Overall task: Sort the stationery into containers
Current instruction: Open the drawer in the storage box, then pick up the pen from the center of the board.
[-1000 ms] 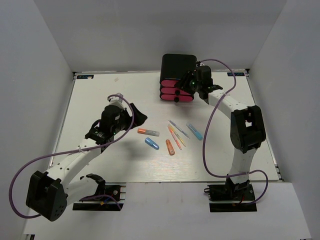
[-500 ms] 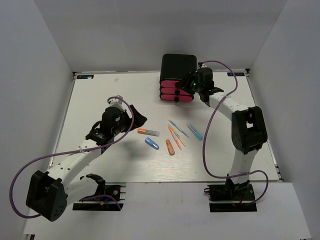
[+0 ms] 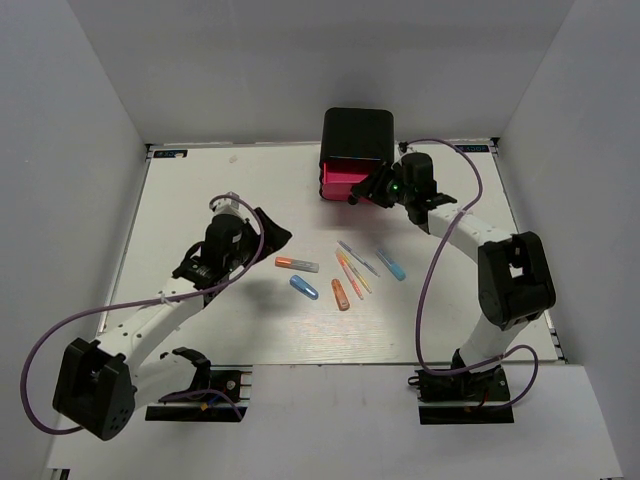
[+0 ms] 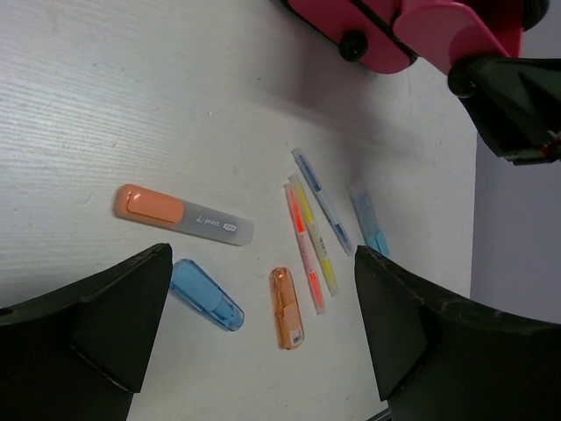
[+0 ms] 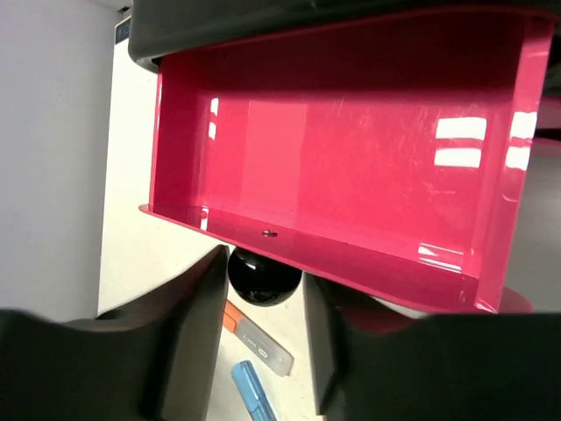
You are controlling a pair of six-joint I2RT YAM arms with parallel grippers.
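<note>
The black cabinet [image 3: 357, 135] stands at the back of the table. Its top pink drawer [image 3: 345, 178] is pulled out, and its inside [image 5: 351, 132] looks empty. My right gripper [image 3: 377, 189] is shut on that drawer's black knob [image 5: 263, 276], one finger on each side. My left gripper [image 4: 261, 256] is open and empty, above the stationery. Below it lie an orange-and-grey marker [image 4: 182, 216], a blue cap [image 4: 206, 295], an orange cap [image 4: 286, 308], pink [image 4: 304, 248] and yellow [image 4: 316, 235] pens, a grey-blue pen [image 4: 321, 201] and a light blue item [image 4: 370, 219].
The lower pink drawers [image 4: 377, 26] are shut below the open one. The stationery lies in a loose cluster [image 3: 340, 275] at mid-table, between the two arms. White walls enclose the table on three sides.
My right gripper has pulled the top drawer out toward the front, so it now stands open. My left gripper has barely moved.
</note>
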